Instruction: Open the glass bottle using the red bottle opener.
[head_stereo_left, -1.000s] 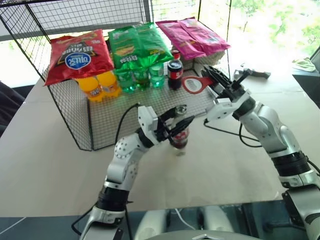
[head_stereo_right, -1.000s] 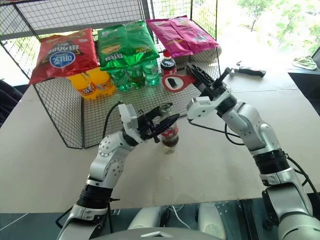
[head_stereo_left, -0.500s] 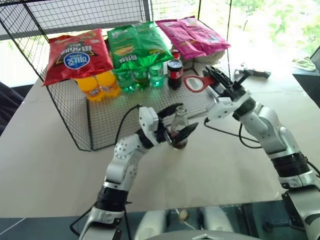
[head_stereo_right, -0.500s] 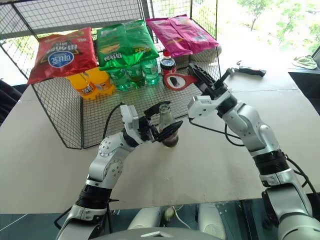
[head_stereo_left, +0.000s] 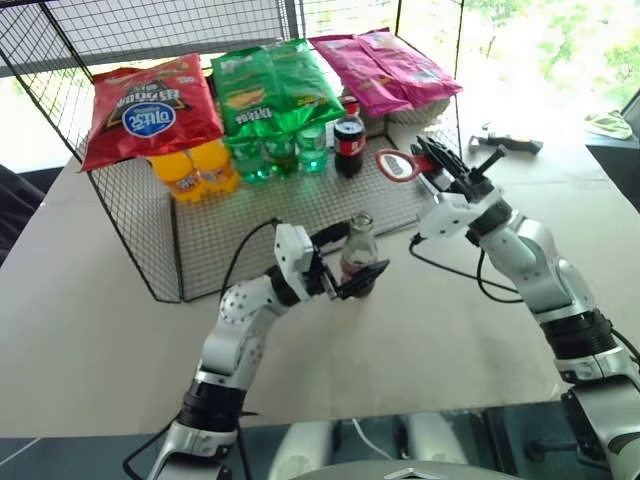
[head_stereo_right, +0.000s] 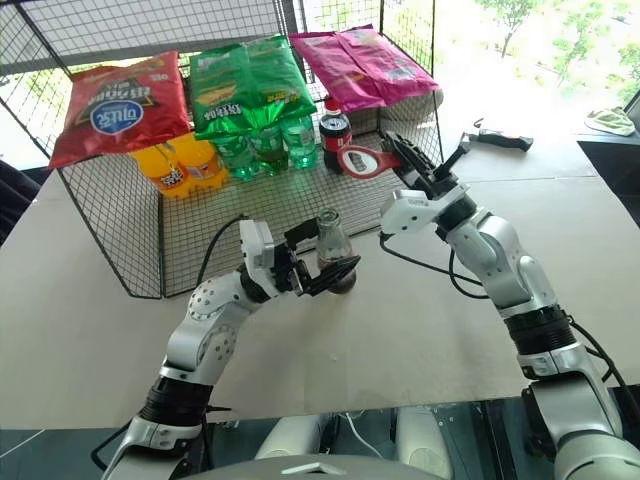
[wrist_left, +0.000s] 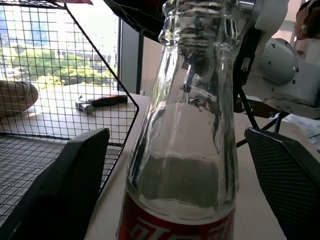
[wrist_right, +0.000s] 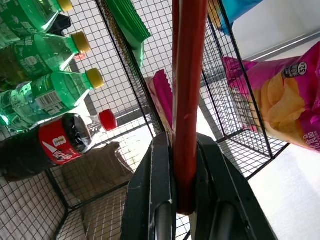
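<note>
Standing upright on the table (head_stereo_left: 120, 330), just in front of the wire rack (head_stereo_left: 150, 235), is the glass bottle (head_stereo_left: 357, 262) — dark liquid low in it, red label around the middle, mouth uncapped as far as I can see from the left wrist view. My left gripper (head_stereo_left: 347, 262) sits at the bottle with its two black fingers (wrist_left: 65, 185) spread wide, one on each side of the glass and clear of it; nothing is pinched. My right gripper (head_stereo_left: 432, 168) is raised beyond and to the right of the bottle, well apart from it, fingers pressed together on the handle of the red bottle opener (head_stereo_left: 397, 165), whose loop head points toward the rack.

On the rack I see a row of drinks: two orange bottles (head_stereo_left: 195, 170), three green bottles (head_stereo_left: 275, 152) with yellow caps and a dark cola bottle (head_stereo_left: 349, 143) with a red screw cap — all upright and full-looking. Behind and above them lean three snack bags: a red one (head_stereo_left: 150, 98), a green one (head_stereo_left: 275, 85) and a pink one (head_stereo_left: 385, 70). I can also make out a dark tool (head_stereo_left: 510, 143) lying on the table past my right arm.
</note>
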